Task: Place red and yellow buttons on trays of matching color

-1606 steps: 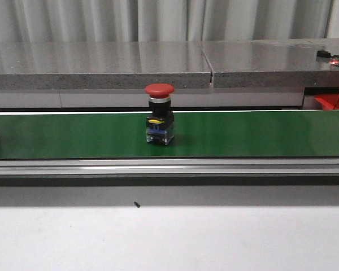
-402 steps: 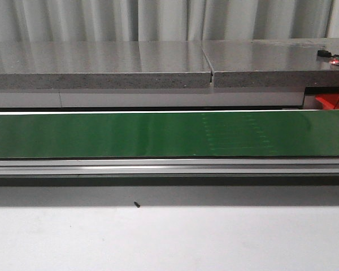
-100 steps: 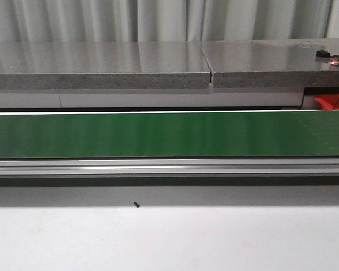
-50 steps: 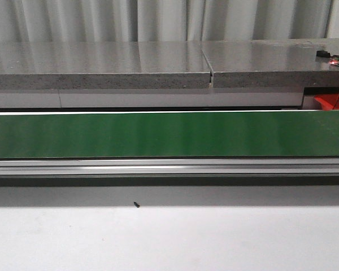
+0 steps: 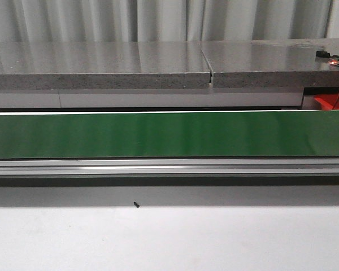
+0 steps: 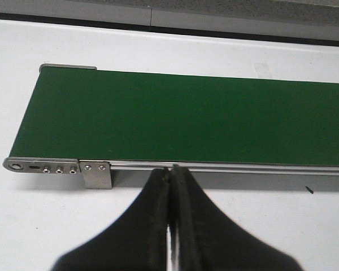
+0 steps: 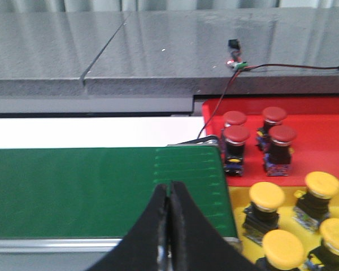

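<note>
The green conveyor belt [image 5: 158,134] carries no button in the front view. In the right wrist view several red buttons [image 7: 236,136] stand on the red tray [image 7: 322,135] and several yellow buttons [image 7: 266,197] on the yellow tray [image 7: 240,206], both past the belt's end [image 7: 101,189]. My right gripper [image 7: 169,186] is shut and empty, over the belt near that end. My left gripper [image 6: 170,169] is shut and empty, at the near rail of the belt's other end [image 6: 186,116]. Neither gripper shows in the front view.
A grey stone ledge [image 5: 158,62] runs behind the belt, with a small wired device [image 5: 333,58] at its right end. A corner of the red tray [image 5: 333,101] shows at far right. A small black speck [image 5: 136,204] lies on the white table [image 5: 169,237] in front of the aluminium rail.
The red button that stood on the belt earlier is gone from the front view. Over the last second only the belt's faint seam marks have moved out of sight; the belt stays bare.
</note>
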